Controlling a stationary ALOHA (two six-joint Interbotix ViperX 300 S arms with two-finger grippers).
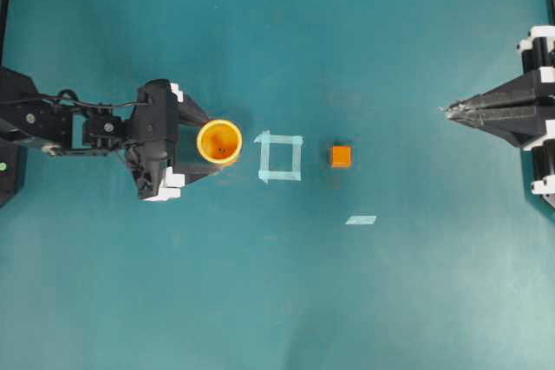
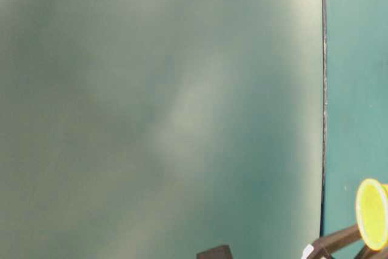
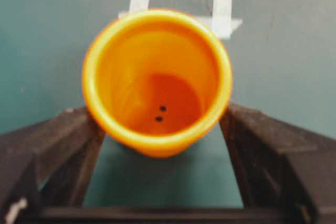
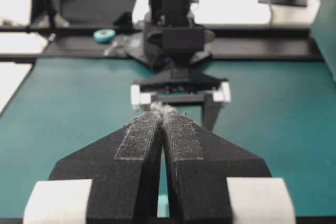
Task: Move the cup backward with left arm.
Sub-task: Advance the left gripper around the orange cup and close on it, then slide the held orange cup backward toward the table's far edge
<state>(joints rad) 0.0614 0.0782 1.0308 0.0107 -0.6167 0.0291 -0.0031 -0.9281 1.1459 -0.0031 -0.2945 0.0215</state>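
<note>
The step in hand is the approach to the grasp, judging by how things stand. The cup [image 1: 219, 141] stands upright on the green desk [image 1: 364, 301], left of the desk's middle and well clear of every edge. The left gripper [image 1: 205, 142] reaches in from the left edge with its jaws spread wide, one finger on each side of the cup. In the left wrist view the cup [image 3: 157, 80] sits between the two black fingers [image 3: 63, 145]; its rim looks very close to both, but whether either touches cannot be told. Nothing is held yet.

Just past the cup, toward the desk's middle, lies a square outlined in pale tape [image 1: 280, 156], and beyond that a small orange cube [image 1: 341, 156]. A loose strip of tape [image 1: 361, 220] lies nearer the front edge.

The right gripper [image 1: 451, 112] waits near the right edge, fingers pressed together and empty, well apart from everything; the right wrist view shows its tips [image 4: 163, 111] meeting.

The next move, as I read it, calls for closing the left jaws evenly on the cup's wall, firm enough to hold yet not to squeeze the light plastic out or tip it. Then the cup wants drawing back toward the arm's own base, kept upright.
</note>
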